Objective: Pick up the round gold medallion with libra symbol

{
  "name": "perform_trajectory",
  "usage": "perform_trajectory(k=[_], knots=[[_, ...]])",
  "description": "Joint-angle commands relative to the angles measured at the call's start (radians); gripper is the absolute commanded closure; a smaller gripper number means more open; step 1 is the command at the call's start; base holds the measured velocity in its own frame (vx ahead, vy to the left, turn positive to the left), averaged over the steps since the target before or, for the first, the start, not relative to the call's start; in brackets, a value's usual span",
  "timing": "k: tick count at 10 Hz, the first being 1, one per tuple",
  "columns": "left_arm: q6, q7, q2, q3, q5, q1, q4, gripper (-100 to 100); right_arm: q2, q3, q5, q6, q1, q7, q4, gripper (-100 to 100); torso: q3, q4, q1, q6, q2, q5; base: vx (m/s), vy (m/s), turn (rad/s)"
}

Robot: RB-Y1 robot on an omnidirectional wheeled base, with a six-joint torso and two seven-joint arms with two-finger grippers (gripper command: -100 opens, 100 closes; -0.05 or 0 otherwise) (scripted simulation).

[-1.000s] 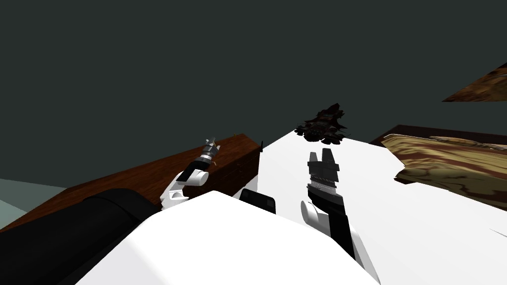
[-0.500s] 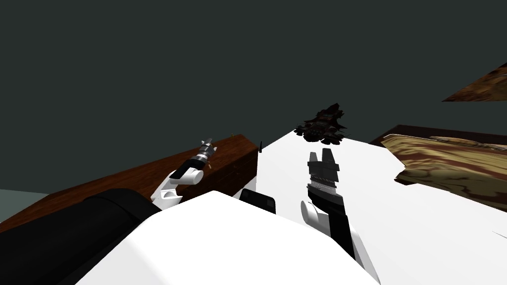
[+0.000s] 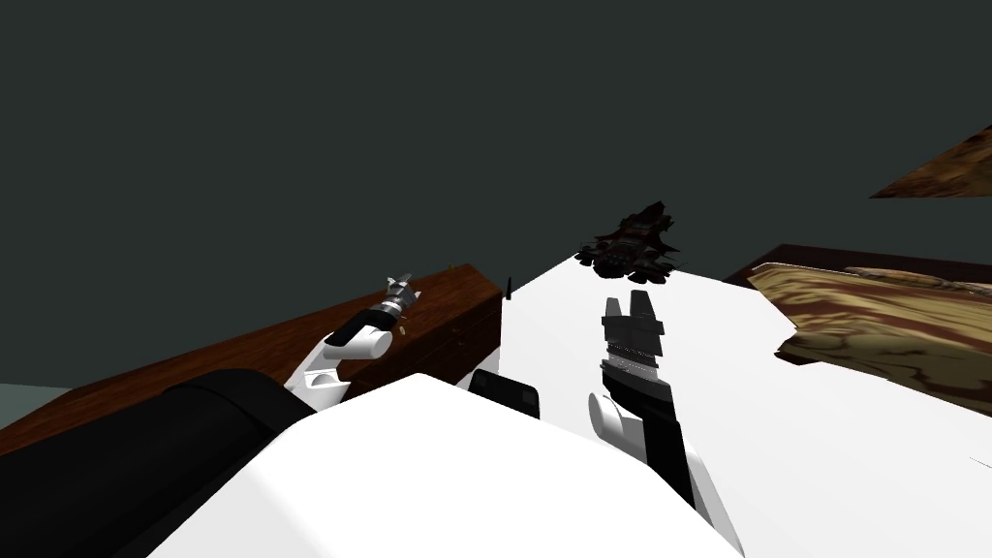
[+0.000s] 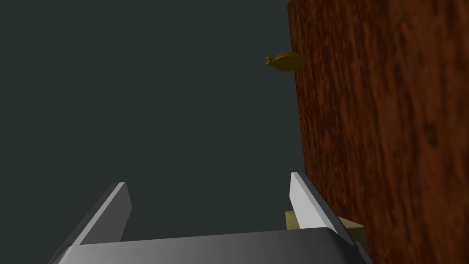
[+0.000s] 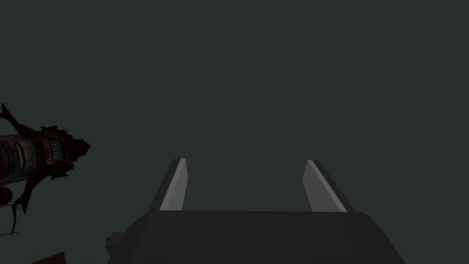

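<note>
Left wrist view: my left pincer (image 4: 207, 178) wide, empty. Ahead of it, gold medallion (image 4: 285, 61) apparently lying at the edge of brown wooden tabletop (image 4: 389, 137); one finger beside that edge. My right pincer (image 5: 246, 160) wide, empty.

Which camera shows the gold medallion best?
The left wrist view: the medallion sits clear at the wooden surface's edge, ahead of the open left gripper. The head view gives a tiny yellowish speck; the right wrist view looks elsewhere.
</note>
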Motion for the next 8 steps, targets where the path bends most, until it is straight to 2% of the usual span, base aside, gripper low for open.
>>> perform_trajectory(k=[1,2,3,4,5,6,7,8], knots=[[0.050,0.027,0.017,0.033,0.029,0.002,0.006,-100,0.000,0.000,0.000,0.000,0.000,0.000,0.000,0,0.000,0.000,0.000,0.000,0.000,0.000,0.070,-0.041,0.006],[0.078,0.027,0.017,0.033,0.029,0.002,0.006,-100,0.000,0.000,0.000,0.000,0.000,0.000,0.000,0,0.000,0.000,0.000,0.000,0.000,0.000,0.058,-0.040,0.005],[0.108,0.051,0.031,0.061,0.053,0.004,0.011,-100,0.000,0.000,0.000,0.000,0.000,0.000,0.000,0,0.000,0.000,-0.001,0.000,0.000,0.000,0.079,-0.052,0.011],[0.142,0.051,0.031,0.061,0.053,0.004,0.011,-100,0.000,0.000,0.000,0.000,0.000,0.000,0.000,0,0.000,0.000,-0.001,0.000,-0.001,0.000,0.065,-0.044,0.008],[0.172,0.075,0.044,0.087,0.077,0.006,0.016,-100,0.000,0.000,0.000,0.000,0.000,0.000,0.000,0,0.000,0.000,-0.001,0.000,0.000,0.000,0.055,-0.042,0.013],[0.201,0.075,0.044,0.087,0.077,0.006,0.016,-100,0.000,0.000,0.000,0.000,0.000,0.000,0.000,0,0.000,0.000,-0.001,0.000,0.000,0.000,0.045,-0.027,0.012],[0.232,0.098,0.056,0.112,0.100,0.008,0.023,-100,0.000,0.000,0.000,0.000,0.000,0.000,0.000,0,0.001,0.000,0.000,0.000,0.001,0.000,0.056,-0.025,0.021],[0.260,0.098,0.056,0.112,0.100,0.008,0.023,-100,0.000,0.000,0.000,0.000,0.000,0.000,0.000,0,0.000,0.000,0.001,0.000,0.001,0.000,0.050,-0.032,0.011]])
